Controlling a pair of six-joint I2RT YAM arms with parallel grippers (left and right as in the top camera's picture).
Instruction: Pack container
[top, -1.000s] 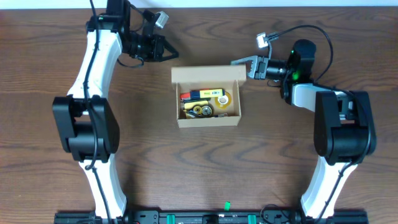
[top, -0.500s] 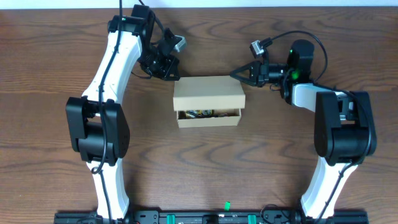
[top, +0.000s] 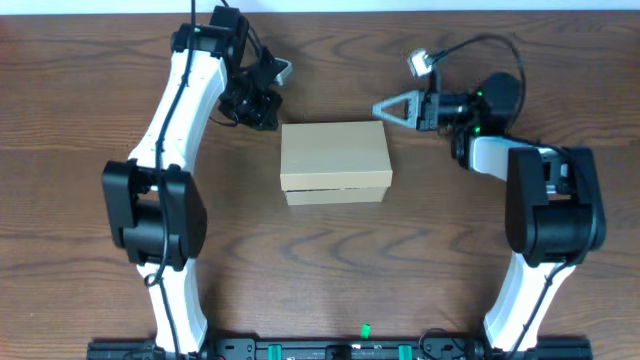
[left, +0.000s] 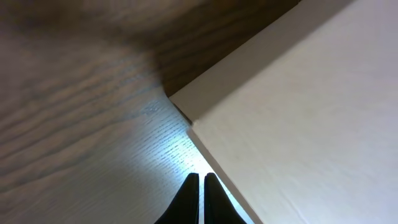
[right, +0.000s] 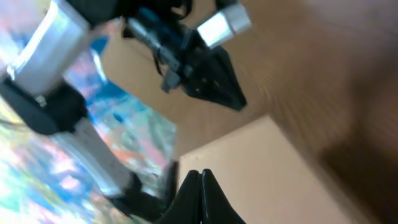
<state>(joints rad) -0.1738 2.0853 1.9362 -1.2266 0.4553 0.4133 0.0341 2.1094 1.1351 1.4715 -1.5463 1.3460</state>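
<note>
The container (top: 335, 160), a tan cardboard box, sits at the table's middle with its flap lid folded down over the top; its contents are hidden. My left gripper (top: 262, 110) is shut and empty, just off the box's back left corner; the left wrist view shows its tips (left: 200, 180) beside the container's edge (left: 298, 124). My right gripper (top: 381, 108) is shut and empty, just off the box's back right corner. In the blurred right wrist view its tips (right: 199, 176) hover over the container's lid (right: 267, 174).
The brown wooden table (top: 330, 270) spreads around the box. The left arm (top: 165, 120) and right arm (top: 545, 190) rise from the table's front edge on either side. The other arm (right: 186, 56) shows in the right wrist view.
The box lid went from standing open, with the items showing, to folded flat over the box. The right gripper rose a little and the left one came down a little near the lid's back corners.
</note>
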